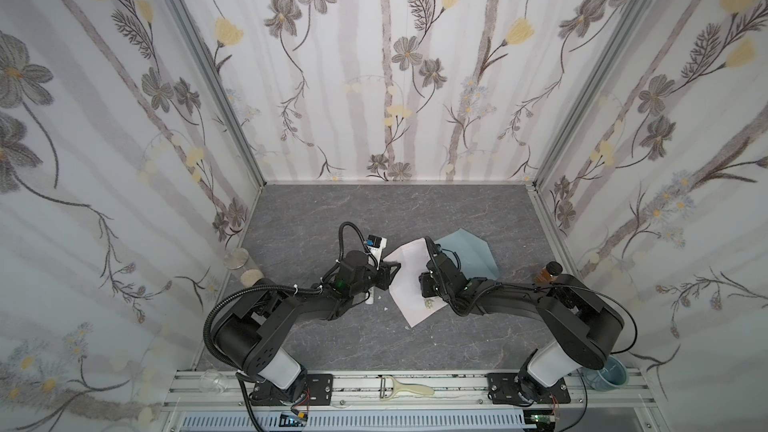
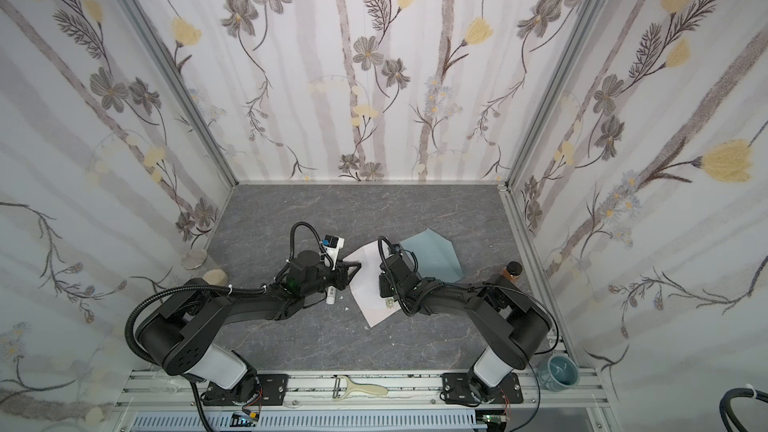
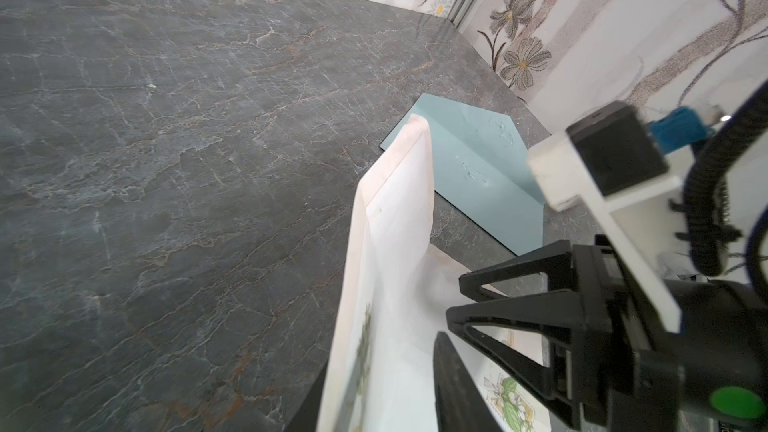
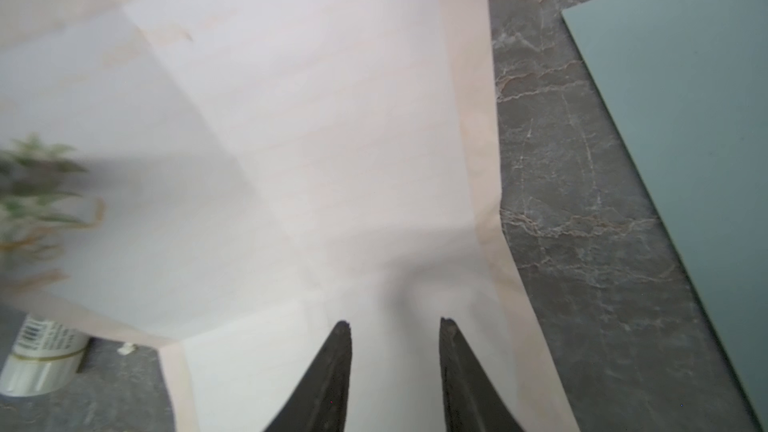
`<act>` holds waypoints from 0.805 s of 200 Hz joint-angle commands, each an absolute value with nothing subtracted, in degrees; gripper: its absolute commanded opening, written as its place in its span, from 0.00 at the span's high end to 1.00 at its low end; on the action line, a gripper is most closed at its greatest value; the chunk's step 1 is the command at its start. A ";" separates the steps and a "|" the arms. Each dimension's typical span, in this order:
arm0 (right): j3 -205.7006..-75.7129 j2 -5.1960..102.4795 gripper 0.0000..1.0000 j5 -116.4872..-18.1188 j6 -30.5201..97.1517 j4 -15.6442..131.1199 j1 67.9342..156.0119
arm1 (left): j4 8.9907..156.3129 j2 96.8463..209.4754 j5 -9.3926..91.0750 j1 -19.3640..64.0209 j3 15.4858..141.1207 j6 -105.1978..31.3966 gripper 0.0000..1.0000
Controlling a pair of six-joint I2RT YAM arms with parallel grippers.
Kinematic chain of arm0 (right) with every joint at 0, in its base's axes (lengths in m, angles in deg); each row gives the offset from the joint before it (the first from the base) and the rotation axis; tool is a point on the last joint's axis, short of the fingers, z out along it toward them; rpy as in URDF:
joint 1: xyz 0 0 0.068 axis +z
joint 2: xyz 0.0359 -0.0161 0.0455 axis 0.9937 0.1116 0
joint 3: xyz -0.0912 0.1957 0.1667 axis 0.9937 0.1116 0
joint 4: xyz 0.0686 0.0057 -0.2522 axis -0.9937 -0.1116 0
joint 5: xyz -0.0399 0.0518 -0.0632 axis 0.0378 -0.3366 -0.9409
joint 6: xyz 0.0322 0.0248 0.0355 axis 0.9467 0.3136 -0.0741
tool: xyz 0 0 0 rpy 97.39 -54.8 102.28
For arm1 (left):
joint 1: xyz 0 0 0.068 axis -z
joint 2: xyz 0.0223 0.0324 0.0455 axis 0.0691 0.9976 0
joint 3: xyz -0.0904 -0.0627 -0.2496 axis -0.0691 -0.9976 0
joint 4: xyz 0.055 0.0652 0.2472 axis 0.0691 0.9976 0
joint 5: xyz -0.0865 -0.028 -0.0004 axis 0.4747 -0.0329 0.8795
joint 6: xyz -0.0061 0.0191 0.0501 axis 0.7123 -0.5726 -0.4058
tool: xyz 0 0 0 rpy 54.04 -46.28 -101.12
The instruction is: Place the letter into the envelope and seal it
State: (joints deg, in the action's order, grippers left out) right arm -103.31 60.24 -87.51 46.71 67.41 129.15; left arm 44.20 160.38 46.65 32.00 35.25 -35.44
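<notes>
The grey counter (image 1: 374,209) carries the letter (image 1: 409,284) at its middle, with the envelope (image 1: 473,251) flat just beside it on the right, flap unfolded. The left claw (image 1: 395,270) is open at the letter's left edge, which stands raised. The right claw (image 4: 395,324) is open above the sheet. A glue stick (image 4: 41,363) lies near the letter's left edge.
</notes>
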 commanded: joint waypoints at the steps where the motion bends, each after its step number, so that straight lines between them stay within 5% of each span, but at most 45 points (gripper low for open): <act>1: -102.56 56.61 0.62 -86.16 47.74 67.84 129.12 | 42.40 160.14 44.70 32.03 35.03 -36.37 0.67; 74: -95.58 50.25 0.62 -83.88 51.48 61.65 129.21 | 42.40 159.47 44.00 32.06 35.40 -36.98 0.67; 161: -97.00 58.25 0.63 -82.61 53.32 65.62 129.25 | 42.57 158.29 44.43 34.48 34.46 -36.46 0.66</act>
State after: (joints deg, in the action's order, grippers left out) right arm -96.45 56.61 -83.29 52.00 65.05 129.26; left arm 44.26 158.41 44.64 33.53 34.77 -36.64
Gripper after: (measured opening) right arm 0.373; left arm 0.342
